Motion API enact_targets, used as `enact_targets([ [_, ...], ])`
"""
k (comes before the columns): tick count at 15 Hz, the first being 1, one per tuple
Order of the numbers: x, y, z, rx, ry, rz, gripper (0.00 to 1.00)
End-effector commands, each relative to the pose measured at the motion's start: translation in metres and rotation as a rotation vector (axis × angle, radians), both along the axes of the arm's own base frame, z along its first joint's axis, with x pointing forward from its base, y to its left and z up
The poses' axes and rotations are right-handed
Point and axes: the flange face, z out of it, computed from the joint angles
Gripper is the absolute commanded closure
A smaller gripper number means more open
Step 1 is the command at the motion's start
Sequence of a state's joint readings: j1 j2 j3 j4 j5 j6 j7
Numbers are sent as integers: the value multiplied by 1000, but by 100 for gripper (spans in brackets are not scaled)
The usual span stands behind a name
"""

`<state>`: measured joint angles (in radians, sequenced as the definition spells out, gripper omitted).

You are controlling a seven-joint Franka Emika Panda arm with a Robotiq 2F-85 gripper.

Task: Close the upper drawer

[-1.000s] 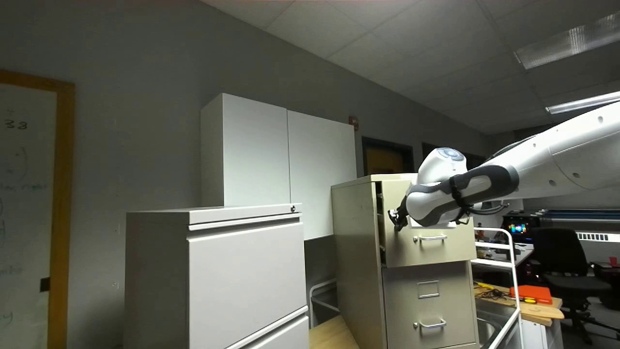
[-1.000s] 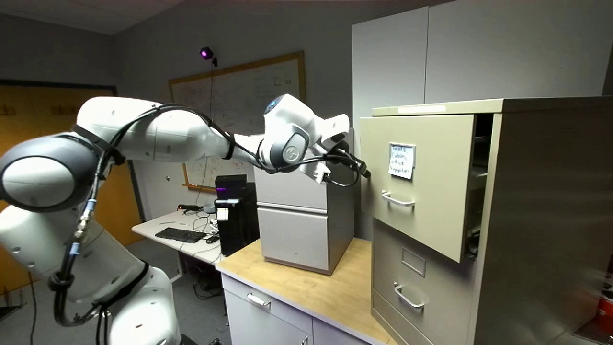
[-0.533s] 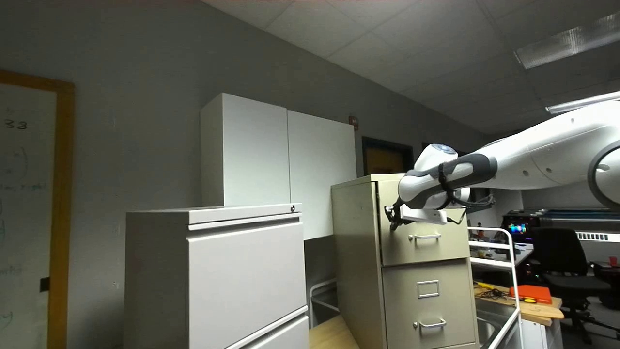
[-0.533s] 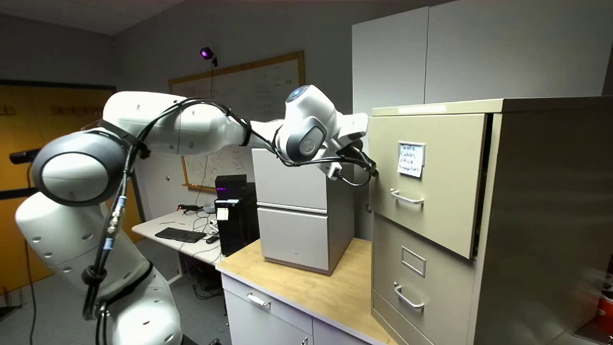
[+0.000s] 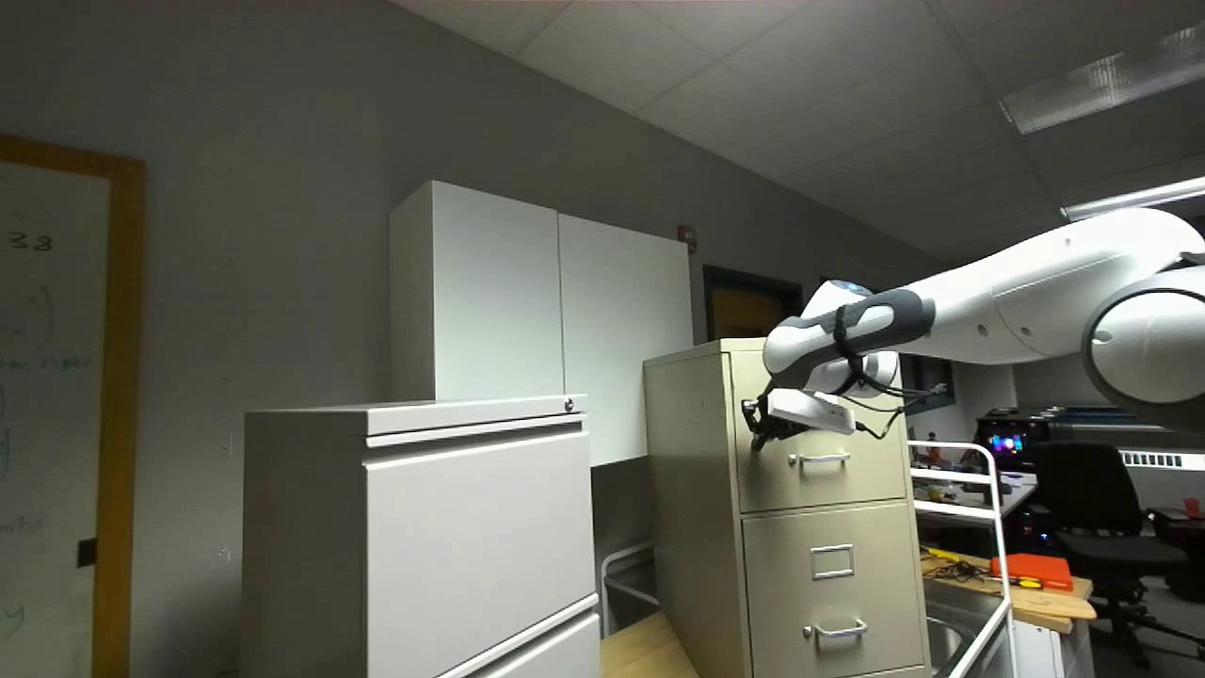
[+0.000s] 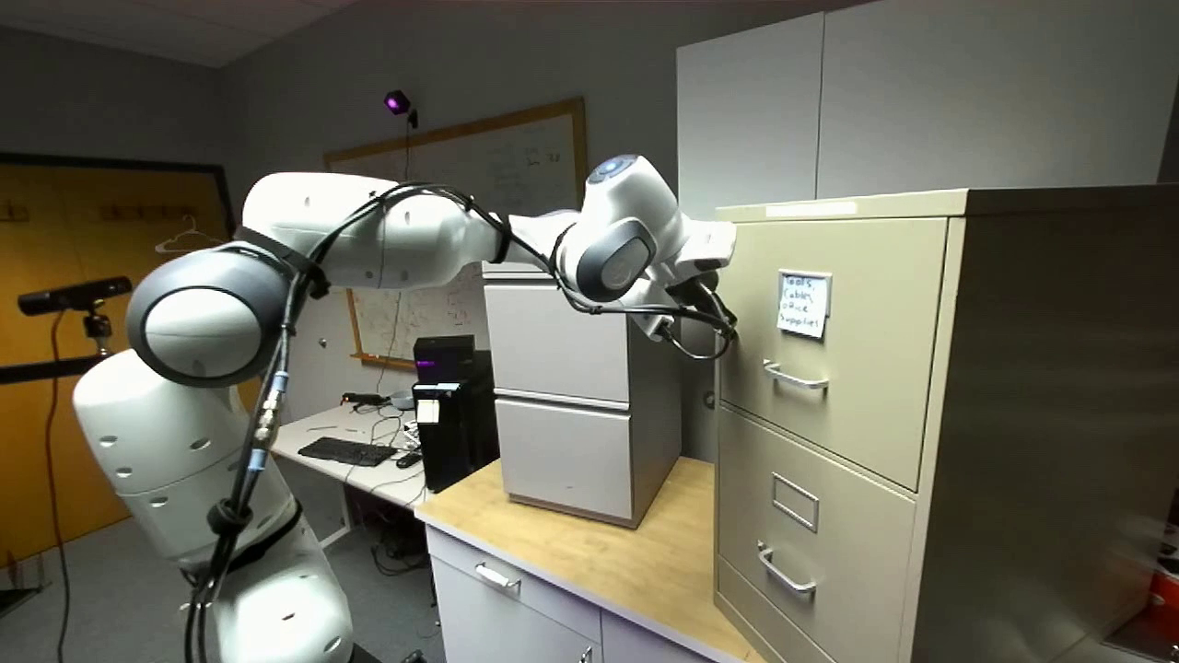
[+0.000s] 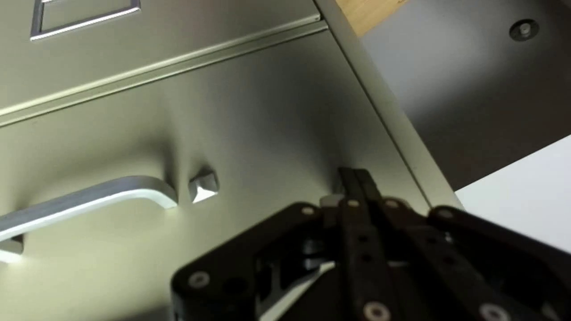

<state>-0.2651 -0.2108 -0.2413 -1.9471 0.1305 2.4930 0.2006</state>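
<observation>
The upper drawer is the top beige front of the tall filing cabinet, with a silver handle. It shows in both exterior views (image 5: 861,485) (image 6: 875,368) and sits flush with the cabinet frame. In the wrist view the upper drawer (image 7: 258,138) fills the middle, upside down, with its handle (image 7: 89,200) at left. My gripper (image 7: 354,174) is shut and empty, its fingertips together against the drawer front near its side edge. It also shows in both exterior views (image 5: 757,444) (image 6: 730,333); in one the cables partly hide the tips.
The lower drawer (image 6: 852,497) of the same cabinet is flush below. A pale-grey cabinet (image 6: 564,442) stands beside it on the wooden counter (image 6: 589,562). White wall cabinets (image 5: 621,320) hang behind. A white metal rack (image 5: 993,513) stands at the cabinet's other side.
The upper drawer has moved inward from partly open to flush with the frame. My arm has moved forward with it, the shut gripper staying against the drawer front.
</observation>
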Motion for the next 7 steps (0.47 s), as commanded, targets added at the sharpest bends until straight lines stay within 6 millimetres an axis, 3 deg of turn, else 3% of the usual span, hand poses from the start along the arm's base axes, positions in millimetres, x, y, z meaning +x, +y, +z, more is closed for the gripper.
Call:
enact_targets([
  [1,52,-19,-25,28,10,2,100],
  [7,55,-24,-34,105,77,33,100],
])
